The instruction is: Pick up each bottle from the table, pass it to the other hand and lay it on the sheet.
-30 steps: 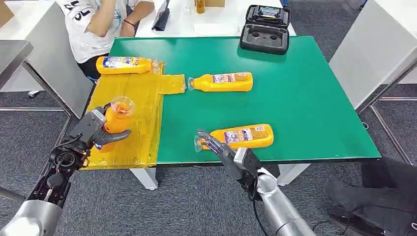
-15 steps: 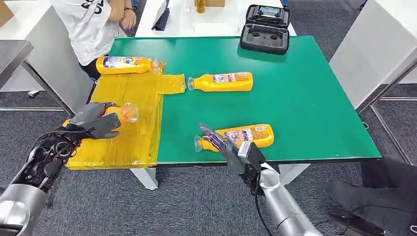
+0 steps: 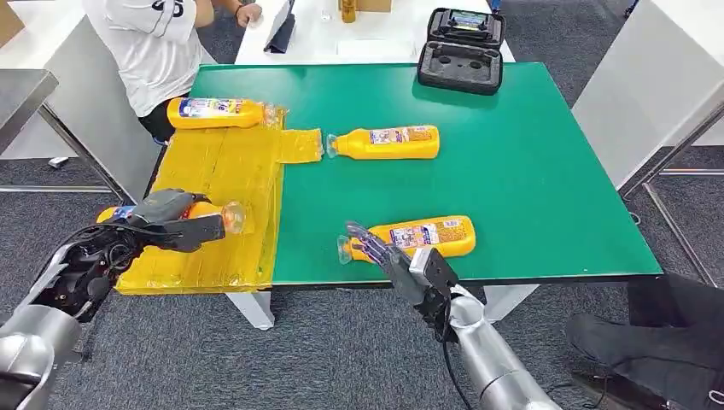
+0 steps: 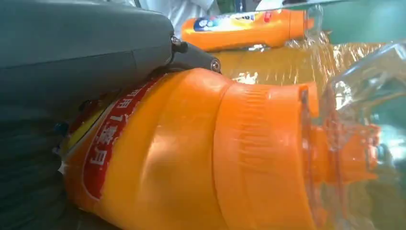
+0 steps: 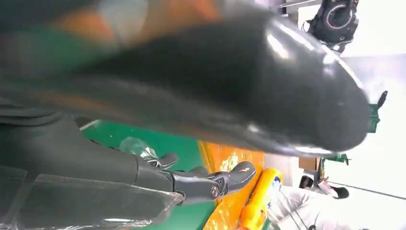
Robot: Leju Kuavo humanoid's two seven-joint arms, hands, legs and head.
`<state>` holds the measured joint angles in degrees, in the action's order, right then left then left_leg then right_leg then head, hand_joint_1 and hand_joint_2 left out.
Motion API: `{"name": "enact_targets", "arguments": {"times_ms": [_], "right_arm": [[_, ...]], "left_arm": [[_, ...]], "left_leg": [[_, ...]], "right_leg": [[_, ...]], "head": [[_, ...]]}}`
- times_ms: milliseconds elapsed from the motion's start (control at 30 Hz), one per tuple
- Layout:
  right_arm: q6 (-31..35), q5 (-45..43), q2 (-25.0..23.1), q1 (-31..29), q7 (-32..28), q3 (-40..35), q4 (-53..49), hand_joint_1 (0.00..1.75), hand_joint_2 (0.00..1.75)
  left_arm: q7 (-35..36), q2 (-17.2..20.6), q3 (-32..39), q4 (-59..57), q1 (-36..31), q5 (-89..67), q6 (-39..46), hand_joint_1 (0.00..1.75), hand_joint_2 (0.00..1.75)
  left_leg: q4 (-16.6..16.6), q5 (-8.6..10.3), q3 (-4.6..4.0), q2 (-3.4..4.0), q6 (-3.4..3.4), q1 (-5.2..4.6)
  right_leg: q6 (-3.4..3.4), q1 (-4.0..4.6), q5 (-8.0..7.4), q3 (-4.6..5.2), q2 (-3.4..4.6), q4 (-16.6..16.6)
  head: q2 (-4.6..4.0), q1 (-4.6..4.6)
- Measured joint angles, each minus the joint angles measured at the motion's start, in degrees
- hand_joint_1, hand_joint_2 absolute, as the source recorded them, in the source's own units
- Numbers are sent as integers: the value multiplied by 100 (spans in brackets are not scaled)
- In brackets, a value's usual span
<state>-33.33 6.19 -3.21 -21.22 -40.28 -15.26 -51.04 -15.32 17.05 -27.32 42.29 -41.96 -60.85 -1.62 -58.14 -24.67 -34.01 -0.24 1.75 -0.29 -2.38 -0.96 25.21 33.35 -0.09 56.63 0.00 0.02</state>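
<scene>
Four bottles: left hand (image 3: 166,219) grips one (image 3: 209,215); right hand (image 3: 401,265) open, empty.

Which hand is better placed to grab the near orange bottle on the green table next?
Right. The right hand sits at the clear-capped neck of the nearest orange plastic bottle, fingers apart. The left hand is occupied: it grips another orange bottle, lying sideways over the yellow sheet.
</scene>
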Motion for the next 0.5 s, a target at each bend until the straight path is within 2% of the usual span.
{"name": "enact_targets", "arguments": {"times_ms": [267,500], "right_arm": [[168,203,-35,13,0,0,140,0,0],[63,186,-46,26,0,2,278,0,0]], "left_arm": [[-46,-116,-210,-378,-183,20,-125,175,175],[-105,-122,-363,-607,-263,107,-306,175,175]], "left_leg": [[0,0,0,1,0,0],[0,0,0,1,0,0]], "right_leg": [[0,0,0,0,1,0],[0,0,0,-1,1,0]], "head": [[0,2],[0,2]]}}
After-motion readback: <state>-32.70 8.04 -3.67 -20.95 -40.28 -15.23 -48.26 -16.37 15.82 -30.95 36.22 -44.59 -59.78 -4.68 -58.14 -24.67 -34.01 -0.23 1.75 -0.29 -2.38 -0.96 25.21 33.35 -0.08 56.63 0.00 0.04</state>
